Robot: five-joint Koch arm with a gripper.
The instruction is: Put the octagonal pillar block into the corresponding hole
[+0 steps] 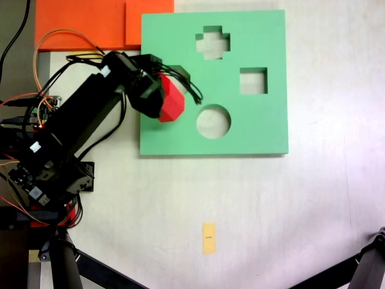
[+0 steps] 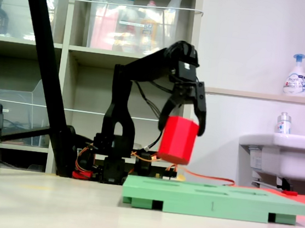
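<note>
The red block [image 2: 177, 140] hangs in the gripper [image 2: 183, 123], clear of the green board [image 2: 214, 201], with open air between its lower face and the foam in the second exterior view. The black jaws are clamped on its upper part, one on each side, and the block tilts slightly, its bottom leaning toward the second exterior view's left. That tilt will likely need correcting before it can drop straight in.

In the first exterior view the block [image 1: 172, 99] sits over the board's [image 1: 271, 129] left portion, just left of the round cutout [image 1: 213, 121]. The gripper [image 1: 157, 91] and its cables cover most of what lies beneath; a dark angled edge at the gripper's upper right may be the rim of the eight-sided hole [image 1: 179, 70], but the view does not settle it. Judged from that, the block is held high to clear the foam's edge while being lined up over its hole, and insertion has not begun.

Three other cutouts show plainly: the round one, a cross [image 1: 212, 43] and a square [image 1: 253, 80]. An orange sheet [image 1: 84, 24] lies off the board's upper left corner, and a small yellow tag [image 1: 209, 238] lies on the table [image 1: 313, 211] well below it.
</note>
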